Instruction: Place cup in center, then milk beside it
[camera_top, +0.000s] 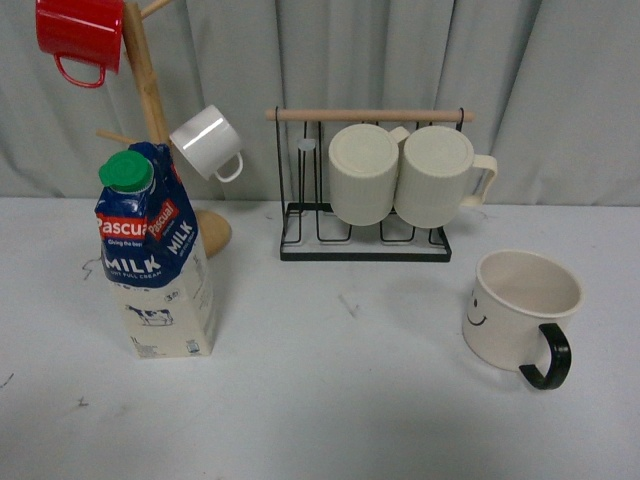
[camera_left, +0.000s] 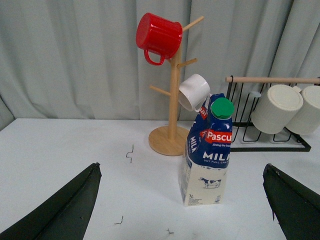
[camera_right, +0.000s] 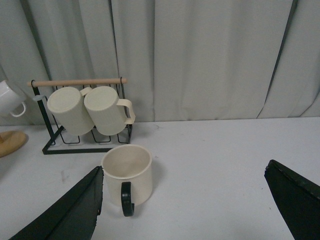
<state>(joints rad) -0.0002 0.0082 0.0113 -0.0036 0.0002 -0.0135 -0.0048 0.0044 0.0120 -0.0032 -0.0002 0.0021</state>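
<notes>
See left gripper (camera_left: 181, 169) and right gripper (camera_right: 184, 169) both spread wide, gripping nothing. Find cup (camera_top: 520, 308) upright toward tabletop (camera_top: 330, 410) right edge, handle toward front edge. Find milk (camera_top: 155, 260) upright toward left edge, just ahead of mug tree (camera_top: 150, 95) base, well apart from cup.

Straight in front of the black wire rack (camera_top: 365, 257) lies a broad stretch of bare tabletop (camera_top: 340, 390), open from above and from the near edge. Front-left of the rack, the tall milk carton (camera_top: 158, 270) stands upright. The wooden mug tree (camera_top: 150, 100) is close behind it, and its white mug (camera_top: 205, 142) hangs near the carton's cap. Front-right of the rack, the cup (camera_top: 520, 310) sits with room all round it. Two ribbed mugs (camera_top: 400, 175) fill the rack's right half.
</notes>
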